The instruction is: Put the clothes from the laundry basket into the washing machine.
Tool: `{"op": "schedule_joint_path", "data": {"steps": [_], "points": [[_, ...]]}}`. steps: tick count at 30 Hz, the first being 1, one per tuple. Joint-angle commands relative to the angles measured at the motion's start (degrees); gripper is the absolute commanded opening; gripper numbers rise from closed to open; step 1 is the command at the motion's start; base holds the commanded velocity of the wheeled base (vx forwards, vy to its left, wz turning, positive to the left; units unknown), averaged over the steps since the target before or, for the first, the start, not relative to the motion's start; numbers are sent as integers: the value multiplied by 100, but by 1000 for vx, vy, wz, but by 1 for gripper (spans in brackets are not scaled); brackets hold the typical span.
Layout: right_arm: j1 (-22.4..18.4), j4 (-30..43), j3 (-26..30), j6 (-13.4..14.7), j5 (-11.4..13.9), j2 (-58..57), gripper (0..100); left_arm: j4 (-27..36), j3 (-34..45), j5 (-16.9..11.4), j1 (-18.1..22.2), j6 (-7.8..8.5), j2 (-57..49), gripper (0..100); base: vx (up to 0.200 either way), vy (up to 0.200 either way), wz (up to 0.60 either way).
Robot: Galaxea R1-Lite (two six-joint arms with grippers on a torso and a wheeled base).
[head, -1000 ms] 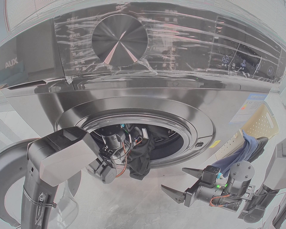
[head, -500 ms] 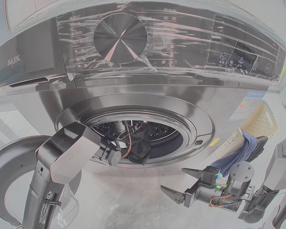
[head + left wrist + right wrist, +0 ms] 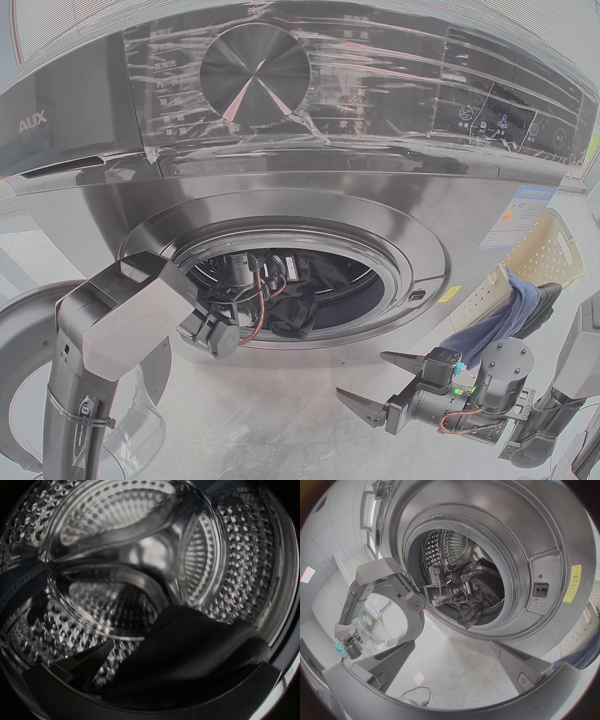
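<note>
The washing machine's round opening point(image 3: 409, 265) faces me with its door swung out to my left. My left gripper point(image 3: 150, 642) is inside the steel drum point(image 3: 237, 558); one finger point(image 3: 90, 661) stands well off to the side, in the open position. A black garment point(image 3: 190, 655) covers the other finger. The garment point(image 3: 294, 315) lies across the opening's lower lip, partly inside the drum. Lower right, in front of the machine, my right gripper point(image 3: 362, 374) hangs open and empty. A blue cloth point(image 3: 506, 322) hangs over the cream laundry basket point(image 3: 553, 250) on the right.
The open door point(image 3: 25, 350) with its glass bowl point(image 3: 384, 617) stands at the left, beside my left arm. A light tiled floor point(image 3: 450, 667) lies below the opening. A loose cable point(image 3: 417, 694) rests on the floor near my right gripper.
My left arm has carried the black garment into the opening; it hung outside the lip, and now lies across it. The right arm has not moved. The head camera shifted slightly.
</note>
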Motion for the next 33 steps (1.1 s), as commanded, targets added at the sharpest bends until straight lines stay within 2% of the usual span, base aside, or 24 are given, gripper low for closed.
{"op": "schedule_joint_path", "data": {"steps": [1,5,11,12,21,26,33], "points": [[12,-1,7,-1,0,6,100,437,837,-25,-171,-76,-605,100,0,0,0],[39,-1,7,8,0,6,100,798,1215,-113,-232,-49,-614,100,0,0,0],[153,-1,16,25,-8,15,100,815,1022,-157,-224,-14,-306,100,0,0,0],[153,-1,16,25,-8,15,100,815,978,-157,-215,-5,-262,0,0,0,0],[153,-1,25,25,-8,15,100,578,441,-104,-206,-49,28,0,0,0,0],[153,-1,25,25,-8,15,100,156,2,-34,-197,-58,195,0,0,0,0],[162,-1,25,25,-8,15,100,-406,-1202,274,-162,-40,845,0,0,0,0]]}}
